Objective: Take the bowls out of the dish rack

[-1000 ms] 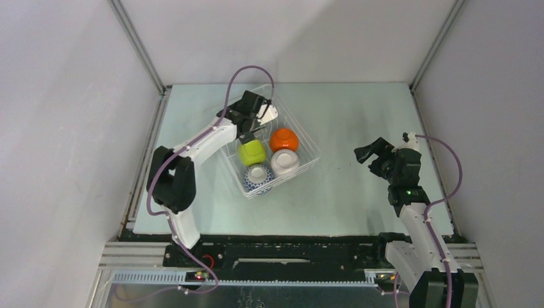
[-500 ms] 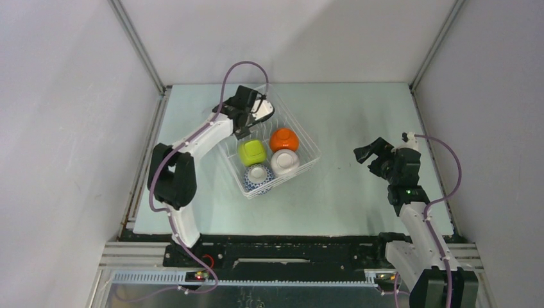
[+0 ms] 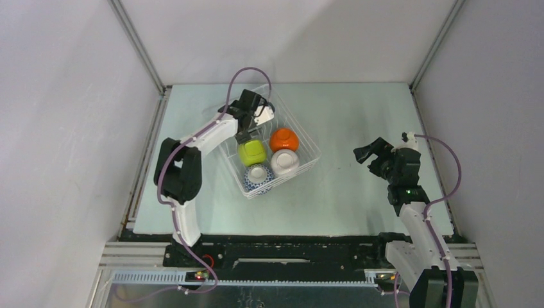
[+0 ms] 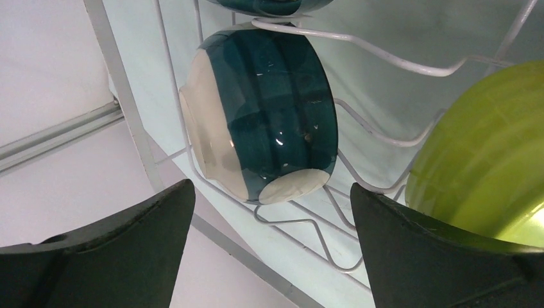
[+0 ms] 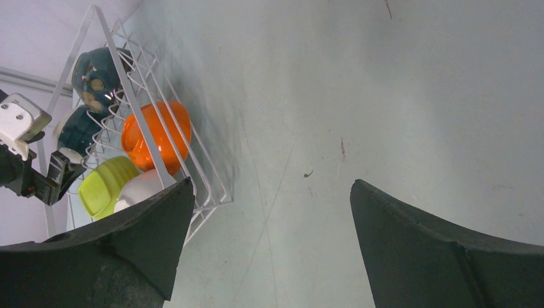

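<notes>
The white wire dish rack [image 3: 300, 126] stands left of the table's middle. In the top view it holds a lime green bowl [image 3: 252, 153], an orange bowl [image 3: 283, 139], a white bowl [image 3: 285, 163] and a blue-and-white bowl [image 3: 258, 178]. My left gripper [image 3: 246, 133] is open over the rack's back left. In the left wrist view its open gripper [image 4: 272, 192] points at a teal-and-white bowl [image 4: 263, 115] on its side among the tines [image 4: 359, 45], apart from it. The lime bowl [image 4: 481, 160] is at the right. My right gripper [image 3: 367, 153] is open and empty over bare table.
A dark blue-green bowl [image 5: 96, 77] sits at the rack's back, behind the teal one [image 5: 77, 128]. The right wrist view shows the rack's rim [image 5: 131, 96] and the orange bowl [image 5: 157, 135] to its left. Metal frame posts and grey walls surround the table.
My left wrist swung a little back-left over the rack, then returned right, and its elbow shifted right. The bowls and the right arm have not moved.
</notes>
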